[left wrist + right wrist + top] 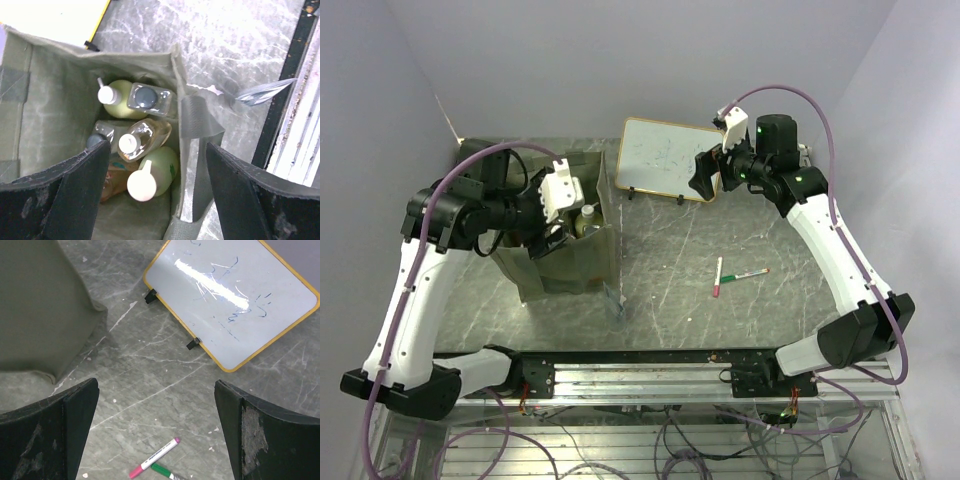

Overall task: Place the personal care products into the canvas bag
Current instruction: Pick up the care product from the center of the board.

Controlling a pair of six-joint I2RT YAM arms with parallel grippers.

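The olive canvas bag [565, 268] stands open at the left. In the left wrist view several bottles lie inside it [45, 105]: yellow-green with white cap [120, 95], a clear dark-capped one [147, 98], clear amber [147, 136], green with peach pump [159, 172], orange [112, 181] partly hidden, and another clear dark-capped one [99, 136]. My left gripper [552, 238] hovers over the bag mouth, open and empty [156, 150], its jaws straddling the bag's front wall and strap handle [197, 117]. My right gripper [704, 178] is open and empty [156, 390], high over the table.
A wood-framed whiteboard [665, 156] leans at the back centre, also in the right wrist view [235, 295]. A red marker [719, 276] and a green marker [751, 272] lie right of centre. A clear plastic item [613, 300] lies on the table beside the bag's front corner.
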